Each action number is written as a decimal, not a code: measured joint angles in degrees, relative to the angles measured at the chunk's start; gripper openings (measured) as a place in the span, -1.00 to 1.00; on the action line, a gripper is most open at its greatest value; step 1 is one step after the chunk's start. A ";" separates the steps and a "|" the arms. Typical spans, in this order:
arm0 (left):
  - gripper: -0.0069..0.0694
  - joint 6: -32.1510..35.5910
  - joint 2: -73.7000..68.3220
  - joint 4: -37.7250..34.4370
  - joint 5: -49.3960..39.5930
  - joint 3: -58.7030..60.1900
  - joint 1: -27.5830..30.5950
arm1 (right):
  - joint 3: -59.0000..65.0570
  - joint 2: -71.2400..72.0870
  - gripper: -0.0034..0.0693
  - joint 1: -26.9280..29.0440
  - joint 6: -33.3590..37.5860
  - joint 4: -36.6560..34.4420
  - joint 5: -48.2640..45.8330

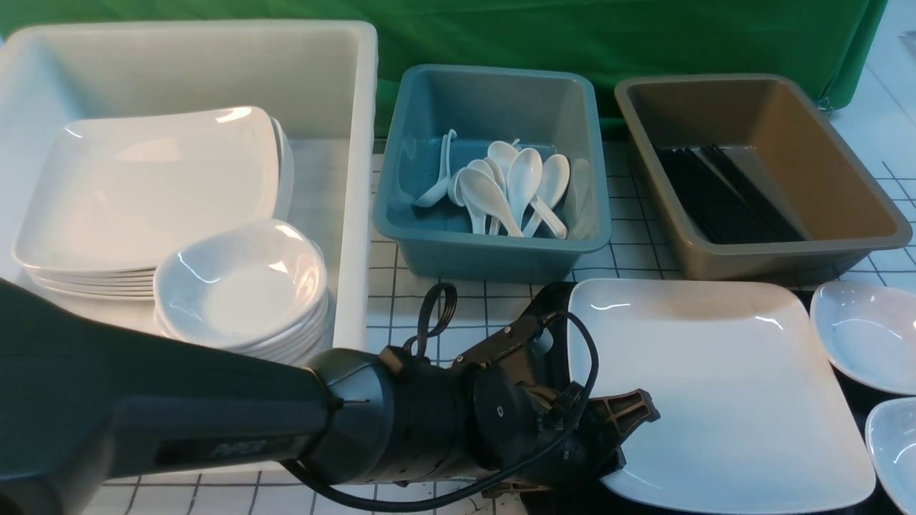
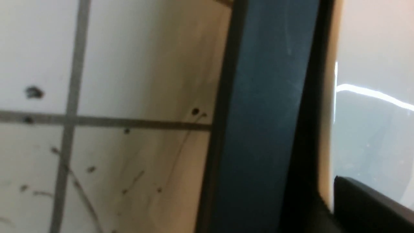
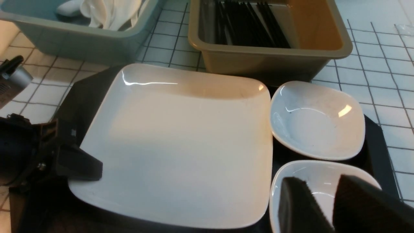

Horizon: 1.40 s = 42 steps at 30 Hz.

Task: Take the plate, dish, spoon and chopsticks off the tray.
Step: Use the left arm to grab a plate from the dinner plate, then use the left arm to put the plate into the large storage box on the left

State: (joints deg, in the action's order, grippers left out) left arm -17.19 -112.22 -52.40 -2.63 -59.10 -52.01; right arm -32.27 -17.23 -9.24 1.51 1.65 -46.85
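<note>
a: gridded white tabletop (image 1: 429,315), green cloth behind. which step in hand?
b: clearing the plate (image 1: 715,386) — lying flat on the tray (image 3: 81,94), covering its left part. gripped, by the look of it: left gripper (image 1: 615,450) pinching the left rim, upper finger on top, lower tucked beneath the edge.
a: and the right gripper (image 3: 318,181)?
b: spread, holding nothing, hovering over the nearer small dish (image 3: 310,171); second dish (image 3: 317,119) just beyond, also on the tray, both just beside the plate.
a: spoon, chopsticks?
b: none seen on the tray. spoons (image 1: 515,179) heaped in the teal tub (image 1: 486,257), black sticks (image 1: 723,193) in the brown tub (image 1: 773,261).
a: next move?
b: probably raising that rim without losing the glossy china, then carrying leftward over the white bin's wall (image 1: 358,179) and lowering onto the stacked plates (image 1: 143,186). calls for a firm pinch, a level carry — and clearance from the pile of small dishes (image 1: 243,286) at the bin's near corner.
</note>
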 joint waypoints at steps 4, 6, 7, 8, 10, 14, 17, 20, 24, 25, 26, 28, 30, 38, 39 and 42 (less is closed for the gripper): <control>-0.64 -0.40 0.00 1.00 0.46 0.00 0.00 | 0.00 0.00 -0.36 0.00 0.00 0.00 0.00; -0.64 -0.92 0.19 2.60 0.46 0.00 0.00 | 0.00 0.00 -0.36 0.00 0.00 0.00 0.00; -0.63 -0.99 0.47 3.36 0.46 0.00 0.00 | 0.00 0.00 -0.36 0.00 0.00 0.00 0.00; -0.63 -0.99 0.59 3.63 0.46 0.00 0.00 | 0.00 0.00 -0.36 0.00 0.00 0.00 0.00; -0.63 -0.99 1.45 5.17 0.46 0.12 0.00 | 0.00 0.00 -0.36 0.00 0.00 0.00 0.05; -0.67 -0.61 4.23 9.34 -0.93 0.50 0.24 | 0.00 0.00 -0.36 0.00 0.00 0.00 0.05; -0.73 -0.07 6.99 12.61 -2.92 0.57 0.34 | 0.00 0.00 -0.36 0.00 0.00 0.00 0.05; -0.75 0.30 8.96 14.68 -4.39 0.57 0.42 | 0.00 0.00 -0.36 0.00 0.05 0.00 0.05; -0.76 0.55 9.82 15.62 -6.23 0.59 1.00 | 0.00 0.00 -0.36 0.00 0.05 0.00 0.05; -0.77 0.50 9.87 15.85 -6.48 0.59 1.06 | 0.00 0.00 -0.36 0.00 0.05 0.00 0.05; -0.77 0.51 9.88 16.10 -6.76 0.59 1.12 | 0.00 0.00 -0.36 0.00 0.05 0.00 0.05; -0.77 0.26 10.16 16.59 -7.34 0.59 1.12 | 0.00 0.00 -0.36 0.00 0.05 0.00 0.05; -0.77 -0.30 10.92 17.41 -7.58 0.70 1.17 | 0.00 0.00 -0.36 0.00 0.05 0.00 0.05; -0.78 -4.46 13.79 22.66 -7.74 0.80 2.17 | 0.00 0.00 -0.36 0.00 0.05 0.00 0.05; -0.78 -4.65 13.87 23.06 -7.81 0.80 2.30 | 0.00 0.00 -0.36 0.00 0.05 0.00 0.05; -0.78 -5.22 13.87 23.49 -7.81 0.80 2.49 | 0.00 0.00 -0.36 0.00 0.10 0.00 0.05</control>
State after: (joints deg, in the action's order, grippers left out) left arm -22.41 -98.35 -28.91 -10.44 -58.30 -49.52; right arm -32.27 -17.23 -9.24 1.61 1.65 -46.79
